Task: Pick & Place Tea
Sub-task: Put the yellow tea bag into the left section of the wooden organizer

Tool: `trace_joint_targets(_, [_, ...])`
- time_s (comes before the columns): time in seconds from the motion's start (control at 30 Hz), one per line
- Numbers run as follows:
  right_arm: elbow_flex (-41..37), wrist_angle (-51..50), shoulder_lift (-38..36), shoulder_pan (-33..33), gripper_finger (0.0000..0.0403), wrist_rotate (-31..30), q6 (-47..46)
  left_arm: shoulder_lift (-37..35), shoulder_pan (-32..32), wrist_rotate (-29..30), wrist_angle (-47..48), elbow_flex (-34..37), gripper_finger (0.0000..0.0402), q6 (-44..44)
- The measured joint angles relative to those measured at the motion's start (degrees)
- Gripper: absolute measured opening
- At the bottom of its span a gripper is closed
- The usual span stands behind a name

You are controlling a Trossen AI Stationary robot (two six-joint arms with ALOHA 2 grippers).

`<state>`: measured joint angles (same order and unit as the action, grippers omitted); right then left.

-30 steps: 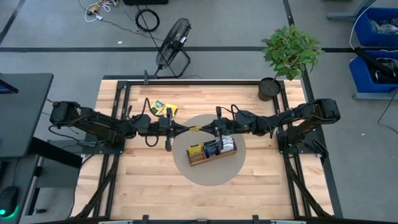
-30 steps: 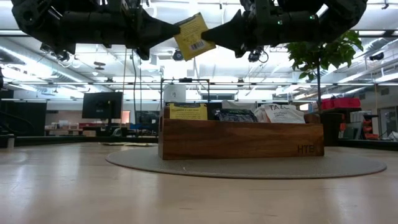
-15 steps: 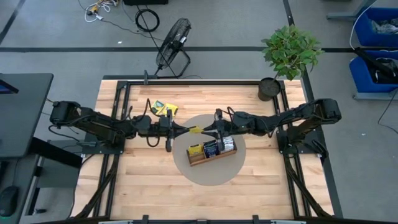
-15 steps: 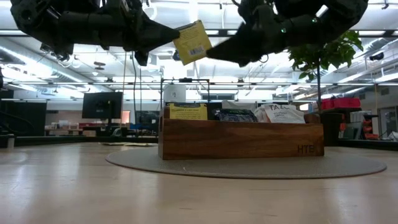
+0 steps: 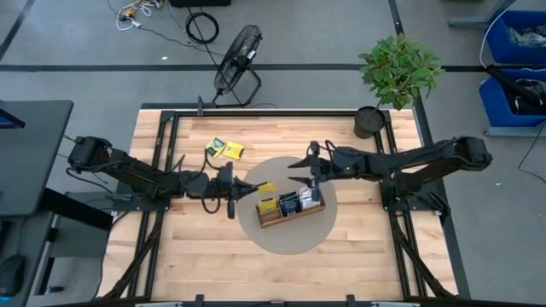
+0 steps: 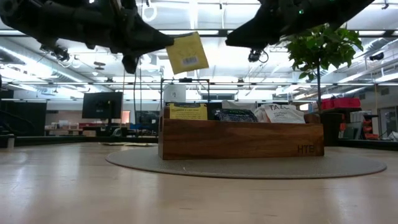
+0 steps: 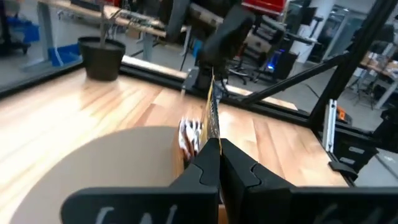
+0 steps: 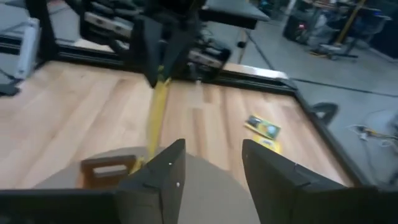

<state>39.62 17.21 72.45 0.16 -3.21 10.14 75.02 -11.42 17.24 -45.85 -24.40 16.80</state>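
While the left gripper [image 6: 163, 42] pinches a yellow tea sachet [image 6: 187, 53], the right gripper [image 5: 294, 170] stands open; next, lower it into the wooden tray's [image 6: 241, 140] yellow compartment.

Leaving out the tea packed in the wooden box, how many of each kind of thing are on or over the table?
held yellow sachet: 1
loose yellow sachets: 2
wooden tray: 1
round mat: 1
potted plant: 1
grippers, left gripper and right gripper: 2
Total: 8
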Motion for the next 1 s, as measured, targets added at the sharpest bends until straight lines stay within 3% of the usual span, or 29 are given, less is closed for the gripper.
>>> trace_joint_targets(0.17, [0.0, -2.44, -1.25, -0.15, 0.0169, -5.11, 0.87, 0.0, -1.85, 2.6, 3.49, 0.0, 0.0001, 6.42])
trace_joint_targets(0.43, [0.0, -2.51, -1.27, -0.93, 0.0169, -4.93, 0.87, 0.31, -4.83, 6.25, 3.91, -0.01, 0.0001, 10.8])
trace_joint_targets(0.83, [0.0, -4.87, -1.29, -1.88, 0.0169, -4.93, 0.86, 13.59, -8.67, 11.68, 4.19, -7.62, 0.0001, 11.31])
trace_joint_targets(1.0, [0.0, -6.51, -1.29, -1.86, 0.0169, -4.91, 0.27, 14.72, -10.48, 12.65, 6.38, -8.35, 0.0001, 13.1])
